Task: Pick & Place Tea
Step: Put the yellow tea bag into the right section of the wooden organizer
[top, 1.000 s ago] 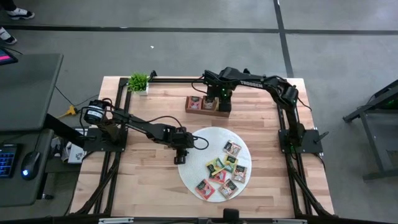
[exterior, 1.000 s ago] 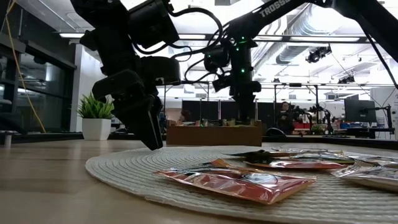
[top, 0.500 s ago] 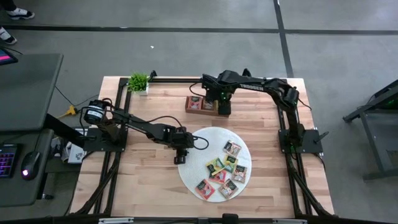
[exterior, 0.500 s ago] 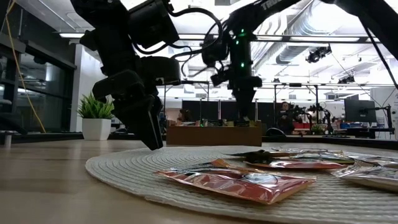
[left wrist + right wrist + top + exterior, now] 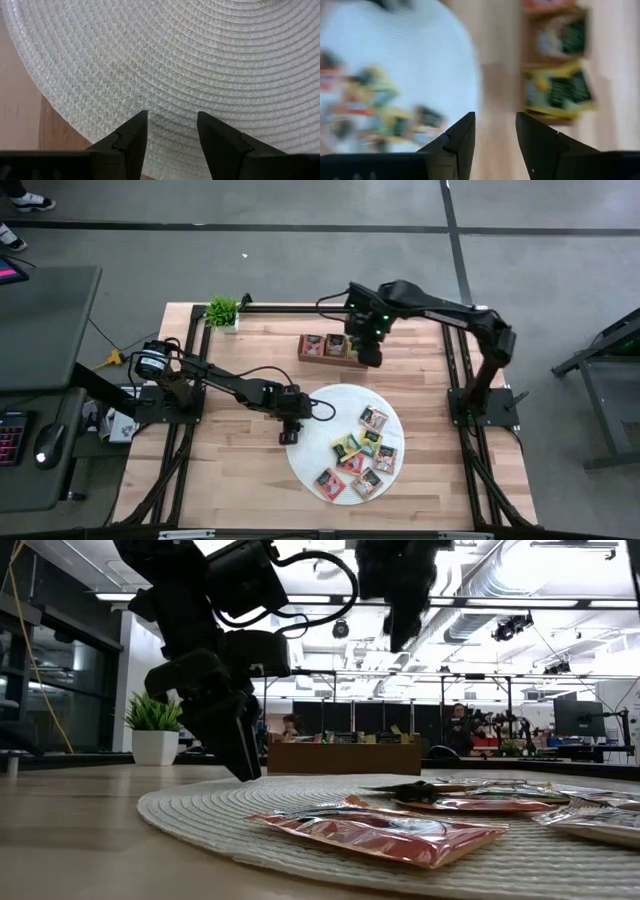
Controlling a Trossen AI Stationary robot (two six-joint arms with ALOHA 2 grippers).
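Note:
Several tea packets (image 5: 366,450) in red, green, yellow and dark wrappers lie flat on the round white woven mat (image 5: 318,412); the low view shows a red one (image 5: 385,833) nearest. More tea lies in the wooden tray (image 5: 322,346), among it a yellow packet (image 5: 559,94). My right gripper (image 5: 368,356) hangs open and empty high above the tray's right end (image 5: 495,117). My left gripper (image 5: 290,436) stands open and low over the mat's left edge (image 5: 170,117), with nothing between its fingers.
A small potted plant (image 5: 223,311) stands at the table's far left corner. Bare wood (image 5: 225,470) lies left of the mat and along the near edge. The arms' dark frame rails (image 5: 455,370) run along both sides of the table.
My right gripper has risen from down at the tray to high above it, drifting a little toward the table's right and near edges, and has tipped more steeply downward. My left gripper has kept still.

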